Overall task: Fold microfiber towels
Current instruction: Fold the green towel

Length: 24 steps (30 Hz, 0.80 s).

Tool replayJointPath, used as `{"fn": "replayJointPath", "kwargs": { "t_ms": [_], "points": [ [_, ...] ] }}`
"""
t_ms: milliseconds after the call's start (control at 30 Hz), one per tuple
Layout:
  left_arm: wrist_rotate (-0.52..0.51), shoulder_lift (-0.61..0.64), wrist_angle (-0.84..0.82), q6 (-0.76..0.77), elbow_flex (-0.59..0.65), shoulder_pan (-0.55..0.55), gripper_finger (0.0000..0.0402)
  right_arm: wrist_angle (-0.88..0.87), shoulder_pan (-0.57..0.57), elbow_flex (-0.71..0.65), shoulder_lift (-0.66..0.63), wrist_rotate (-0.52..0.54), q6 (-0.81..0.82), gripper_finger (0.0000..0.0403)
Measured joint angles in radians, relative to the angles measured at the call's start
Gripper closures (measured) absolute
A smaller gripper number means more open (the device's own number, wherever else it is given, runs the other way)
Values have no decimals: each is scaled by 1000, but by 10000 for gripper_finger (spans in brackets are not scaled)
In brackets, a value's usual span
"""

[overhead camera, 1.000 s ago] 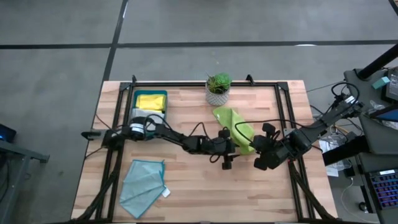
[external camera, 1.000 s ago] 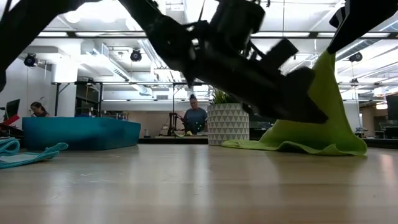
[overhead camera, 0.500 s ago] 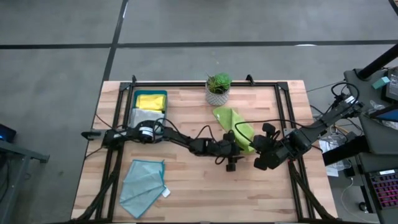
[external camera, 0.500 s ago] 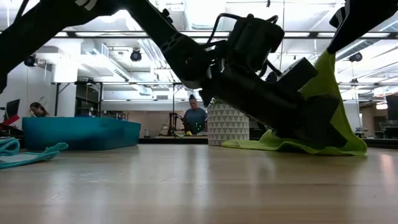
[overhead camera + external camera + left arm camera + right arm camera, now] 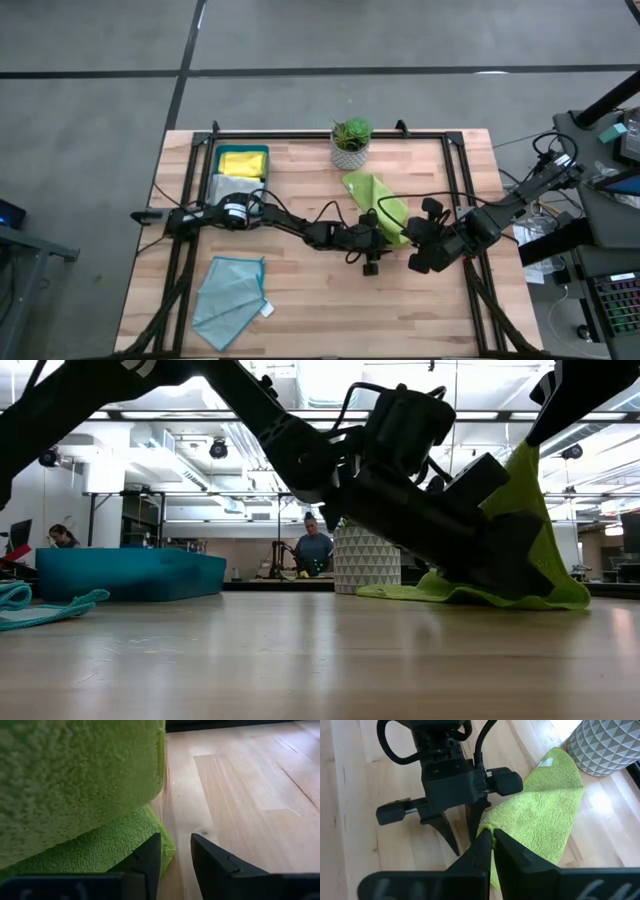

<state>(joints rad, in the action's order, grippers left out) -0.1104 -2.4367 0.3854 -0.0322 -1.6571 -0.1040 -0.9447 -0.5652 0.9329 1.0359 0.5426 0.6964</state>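
Soft lime green microfiber towel lying right of the worktop's middle, near the potted plant at the far edge, one corner lifted. Right gripper pinched shut on that lifted corner. Left gripper at the towel's low edge, jaws narrow, not yet clamped.

Overhead, table-level and two close wrist views share the lime towel.

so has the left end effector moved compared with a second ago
Yes. In the high view the left end effector has slid toward the right arm's side, closing on the lime green towel, judged against the potted plant, which stayed put.
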Motion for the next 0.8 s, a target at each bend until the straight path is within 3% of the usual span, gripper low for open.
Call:
{"fn": "replayJointPath", "kwargs": {
  "t_ms": [467,667,800],
  "points": [
    [6,-1,0,0,13,7,316,0,0,0,0,0,0,394],
    [6,-1,-1,-3,23,7,386,0,0,0,0,0,0,394],
    [6,-1,-1,-14,25,6,400,0,0,0,0,0,0,394]
  ]
}}
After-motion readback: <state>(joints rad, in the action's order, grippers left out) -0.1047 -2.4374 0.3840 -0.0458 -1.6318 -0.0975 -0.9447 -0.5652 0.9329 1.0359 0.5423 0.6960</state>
